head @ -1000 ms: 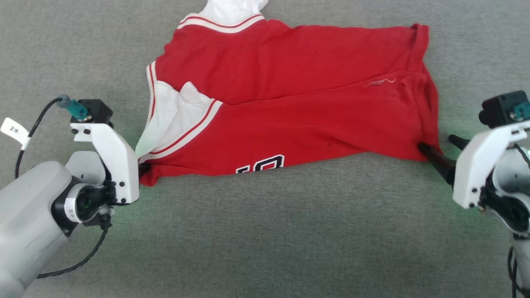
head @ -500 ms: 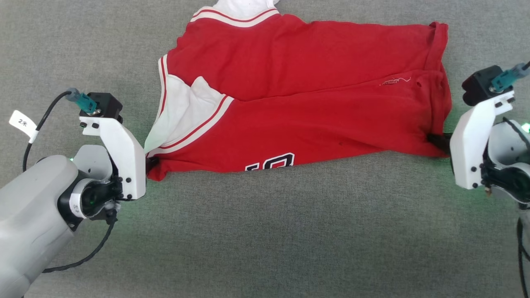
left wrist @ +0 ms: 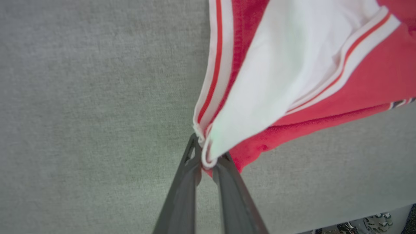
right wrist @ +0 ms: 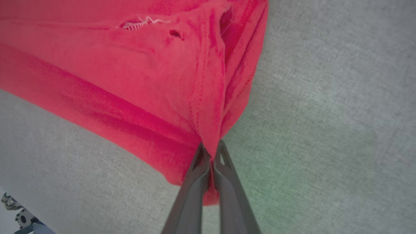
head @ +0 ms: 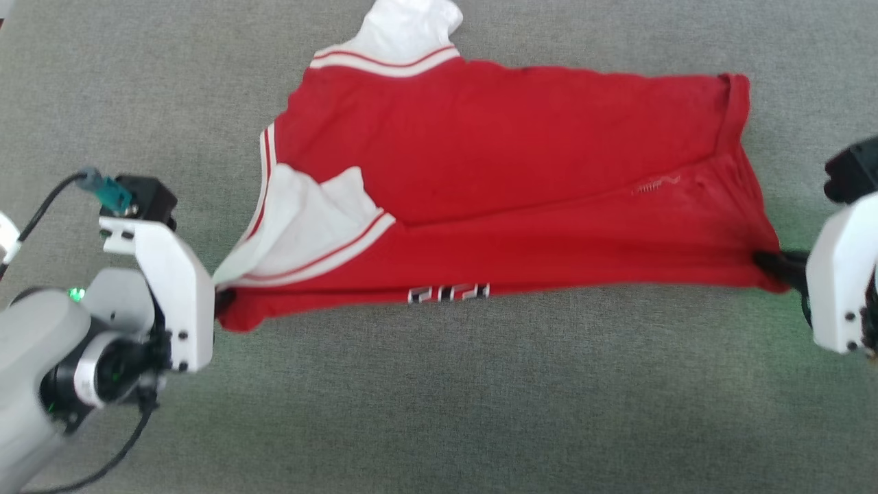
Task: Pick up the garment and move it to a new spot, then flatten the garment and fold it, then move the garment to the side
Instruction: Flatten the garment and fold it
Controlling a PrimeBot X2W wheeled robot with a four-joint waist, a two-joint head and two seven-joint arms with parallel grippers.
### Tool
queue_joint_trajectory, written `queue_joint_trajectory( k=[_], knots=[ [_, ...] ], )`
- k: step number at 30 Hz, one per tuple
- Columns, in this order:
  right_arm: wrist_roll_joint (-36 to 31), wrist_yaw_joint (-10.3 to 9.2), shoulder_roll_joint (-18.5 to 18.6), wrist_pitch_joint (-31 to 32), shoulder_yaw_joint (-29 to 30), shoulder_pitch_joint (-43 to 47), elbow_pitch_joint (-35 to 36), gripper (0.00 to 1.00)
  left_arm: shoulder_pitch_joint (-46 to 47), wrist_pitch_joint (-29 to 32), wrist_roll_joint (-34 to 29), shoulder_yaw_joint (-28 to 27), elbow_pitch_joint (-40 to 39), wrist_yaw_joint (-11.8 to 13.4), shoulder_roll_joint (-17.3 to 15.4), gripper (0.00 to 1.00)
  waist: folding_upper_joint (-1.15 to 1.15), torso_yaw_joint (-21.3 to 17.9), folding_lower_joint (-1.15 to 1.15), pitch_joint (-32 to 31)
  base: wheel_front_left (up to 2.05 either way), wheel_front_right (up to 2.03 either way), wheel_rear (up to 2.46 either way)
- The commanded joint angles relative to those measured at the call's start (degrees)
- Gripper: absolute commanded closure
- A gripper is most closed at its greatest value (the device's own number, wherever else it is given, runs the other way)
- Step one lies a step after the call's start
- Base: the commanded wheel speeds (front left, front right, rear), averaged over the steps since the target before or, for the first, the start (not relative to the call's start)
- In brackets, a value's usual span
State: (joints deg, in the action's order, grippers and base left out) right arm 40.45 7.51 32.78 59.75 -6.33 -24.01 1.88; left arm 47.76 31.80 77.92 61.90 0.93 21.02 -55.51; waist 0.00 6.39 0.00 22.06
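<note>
We see the garment [head: 507, 171], a red jersey-style shirt, spread sideways across the middle and far part of the grey worktop [head: 439, 412]. Its near edge is pulled into a taut line from left to right. On the left, a white sleeve end [head: 309, 233] with red-and-white stripe trim lies folded over the red cloth. A second white sleeve end [head: 411, 27] sticks out at the far edge. At the near edge we make out only a thin strip of the black, white-outlined number [head: 449, 293], which curls under the fold. Toward the right there is a small tear with loose white thread [head: 655, 185].

At the near left corner, the left gripper [head: 223, 302] is clamped on the garment. In the left wrist view its two dark fingers pinch the striped hem and the white sleeve cloth together. At the near right corner, the right gripper [head: 772, 263] is closed on the red hem. In the right wrist view the bunched cloth is squeezed between its fingertips, with folds fanning out from that spot. The two grippers are well apart, with the shirt's near edge stretched between them.
</note>
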Motion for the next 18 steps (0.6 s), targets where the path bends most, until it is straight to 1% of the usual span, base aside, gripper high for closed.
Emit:
queue_joint_trajectory(
  k=[1,3,6,8,10,12,14,15,16,17,18],
  knots=[
    [0.16,-0.04,0.37,0.56,0.93,1.10,0.80,1.00,-1.08,0.26,0.12,-0.10,-0.71,1.00,-1.18,1.00,0.00,0.02,0.00,-0.02,0.00,0.00,0.00],
    [0.15,-0.04,0.40,2.10,2.55,3.38,3.25,1.00,-2.18,0.10,1.00,-0.44,-4.24,2.77,-2.65,1.00,0.00,0.09,0.00,-0.01,0.00,0.00,0.00],
    [0.42,-0.04,-0.79,4.74,5.54,7.52,6.67,1.00,-4.35,0.57,2.14,-0.20,-8.94,5.68,-5.12,1.00,0.00,0.14,0.00,0.14,0.00,0.00,0.00],
    [-0.08,-0.04,-1.66,6.13,7.40,10.29,9.20,1.00,-5.60,0.66,1.99,0.42,-11.54,7.03,-6.36,1.00,0.00,0.17,0.00,0.40,0.00,0.00,0.00],
    [-0.69,-0.04,-3.35,6.75,9.07,13.00,11.00,1.00,-6.63,-0.17,2.09,0.65,-12.71,7.49,-6.35,1.00,0.00,0.24,0.00,0.83,0.00,0.00,0.00],
    [-2.01,-0.04,-4.73,6.69,9.68,15.13,11.94,1.00,-7.69,-0.34,2.42,1.28,-12.12,7.54,-5.93,1.00,0.00,0.25,0.00,1.17,0.00,0.00,0.00],
    [-3.00,-0.04,-6.40,6.00,9.51,16.37,11.75,1.00,-8.20,-0.68,3.12,1.20,-10.63,6.65,-4.63,1.00,0.00,0.07,0.00,1.46,0.00,0.00,0.00],
    [-3.61,-0.04,-7.05,5.59,9.14,16.74,11.28,1.00,-8.43,-1.03,3.43,1.03,-9.43,6.07,-3.88,0.98,0.00,-0.06,0.00,1.55,0.00,0.00,0.00],
    [-4.19,-0.03,-7.65,5.11,8.57,16.95,10.78,1.00,-8.46,-1.21,3.47,1.00,-8.20,5.54,-3.50,0.87,0.00,-0.29,0.00,1.65,0.00,0.00,0.00],
    [-4.67,-0.03,-8.54,4.23,8.25,16.91,9.96,1.00,-8.41,-1.34,3.22,1.22,-6.97,5.06,-3.19,0.67,0.00,-0.47,0.00,1.69,0.00,0.00,0.00],
    [-5.27,-0.03,-9.01,3.54,7.64,16.72,9.10,0.98,-8.23,-1.35,3.16,1.33,-5.81,4.55,-2.82,0.53,0.00,-0.65,0.00,1.69,0.00,0.00,0.00]
  ],
)
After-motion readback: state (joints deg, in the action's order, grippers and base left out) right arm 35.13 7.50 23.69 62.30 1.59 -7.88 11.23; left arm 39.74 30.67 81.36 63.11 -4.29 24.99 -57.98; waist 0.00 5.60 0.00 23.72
